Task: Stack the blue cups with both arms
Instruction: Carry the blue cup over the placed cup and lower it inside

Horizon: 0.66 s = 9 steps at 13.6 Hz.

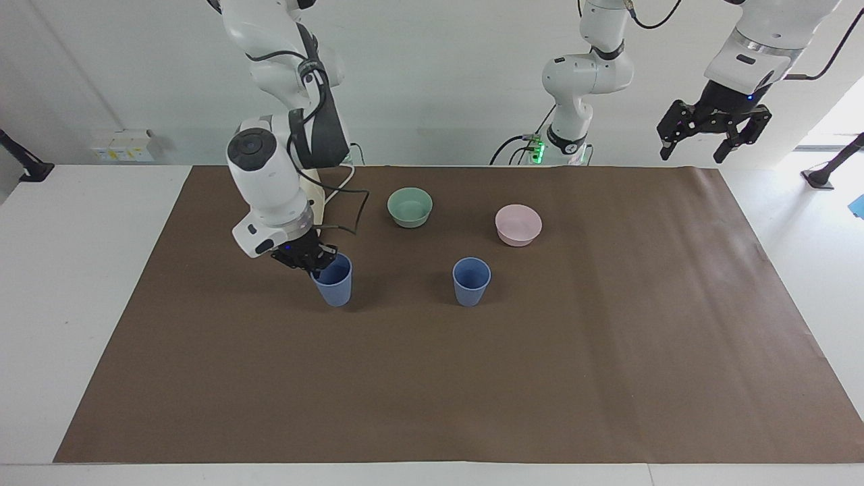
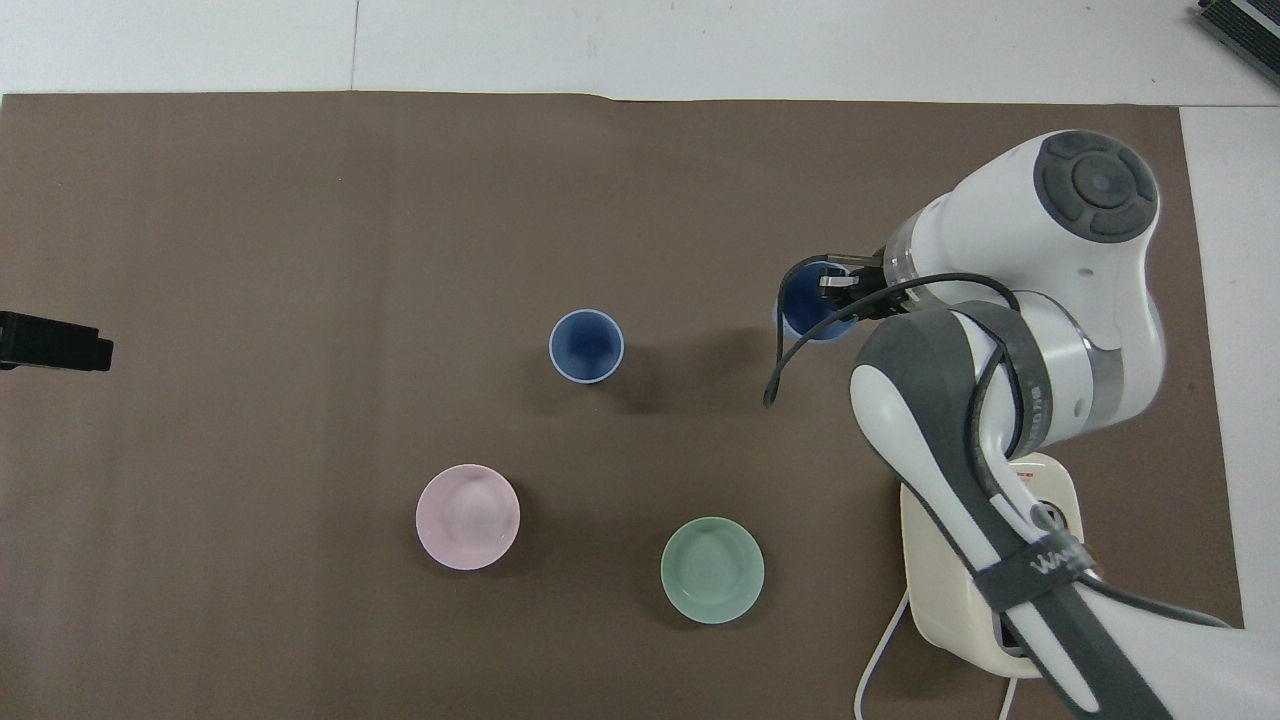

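Observation:
My right gripper [image 1: 317, 260] is shut on the rim of one blue cup [image 1: 333, 280], one finger inside it, and holds it upright just above the brown mat. In the overhead view this cup [image 2: 812, 310] shows beside the right gripper [image 2: 838, 290]. The other blue cup [image 1: 471, 281] stands upright on the mat near the table's middle; it also shows in the overhead view [image 2: 586, 345]. My left gripper [image 1: 712, 135] is open and empty, high over the mat's edge at the left arm's end; only its tip [image 2: 50, 342] shows from overhead.
A mint-green bowl [image 1: 410, 206] and a pink bowl [image 1: 518, 224] sit nearer to the robots than the standing cup. A cream toaster [image 2: 960, 600] with a cable stands under the right arm. The brown mat [image 1: 472, 391] covers the table.

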Motion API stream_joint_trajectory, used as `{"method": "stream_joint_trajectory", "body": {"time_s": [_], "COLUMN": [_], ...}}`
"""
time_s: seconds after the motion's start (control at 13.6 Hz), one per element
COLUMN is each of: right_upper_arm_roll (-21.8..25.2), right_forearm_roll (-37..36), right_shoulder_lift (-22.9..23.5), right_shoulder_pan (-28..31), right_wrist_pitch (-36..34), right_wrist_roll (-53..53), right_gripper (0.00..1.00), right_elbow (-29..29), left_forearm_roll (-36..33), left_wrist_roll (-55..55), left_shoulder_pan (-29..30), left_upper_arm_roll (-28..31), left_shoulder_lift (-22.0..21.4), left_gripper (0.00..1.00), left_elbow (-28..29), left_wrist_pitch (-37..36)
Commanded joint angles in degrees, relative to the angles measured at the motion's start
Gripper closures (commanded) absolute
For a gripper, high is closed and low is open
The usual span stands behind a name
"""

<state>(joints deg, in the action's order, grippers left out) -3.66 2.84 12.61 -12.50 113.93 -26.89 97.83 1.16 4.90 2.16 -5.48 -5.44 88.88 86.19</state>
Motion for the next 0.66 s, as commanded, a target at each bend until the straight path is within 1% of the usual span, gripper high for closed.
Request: {"method": "stream_joint_trajectory", "body": {"time_s": [0.0,0.07,0.15,0.22,0.37,0.59], "right_upper_arm_roll": [-0.1,-0.1,-0.2,-0.2,-0.2,-1.9], "right_forearm_roll": [1.7,1.6,1.4,1.5,1.7,4.7], "right_shoulder_lift": [0.6,0.7,1.4,2.1,2.4,2.4], "right_shoulder_pan": [-3.1,-4.2,-6.5,-8.5,-12.0,-13.6], "right_wrist_pitch": [-1.9,-4.7,-6.9,-7.4,-6.4,-5.1], "right_wrist_roll": [-6.7,-8.9,-10.9,-12.3,-15.4,-15.5], "right_gripper": [1.00,1.00,1.00,1.00,1.00,1.00], "right_elbow": [-4.1,-6.4,-9.0,-11.5,-12.3,-12.7], "left_forearm_roll": [-0.6,-0.8,-0.8,-0.8,-0.8,-0.7], "left_wrist_roll": [1.3,1.3,1.3,1.3,1.3,1.3], "left_shoulder_pan": [0.9,0.9,0.9,0.8,0.9,1.0], "left_upper_arm_roll": [-0.4,-0.4,-0.4,-0.4,-0.4,-0.4], "left_shoulder_lift": [-0.1,0.0,-0.1,-0.2,-0.2,-0.3], "left_gripper": [0.00,0.00,0.00,0.00,0.00,0.00], "left_elbow": [-0.2,-0.2,-0.1,0.1,0.2,0.6], "left_wrist_pitch": [-1.5,-1.4,-1.5,-1.5,-1.5,-1.0]}}
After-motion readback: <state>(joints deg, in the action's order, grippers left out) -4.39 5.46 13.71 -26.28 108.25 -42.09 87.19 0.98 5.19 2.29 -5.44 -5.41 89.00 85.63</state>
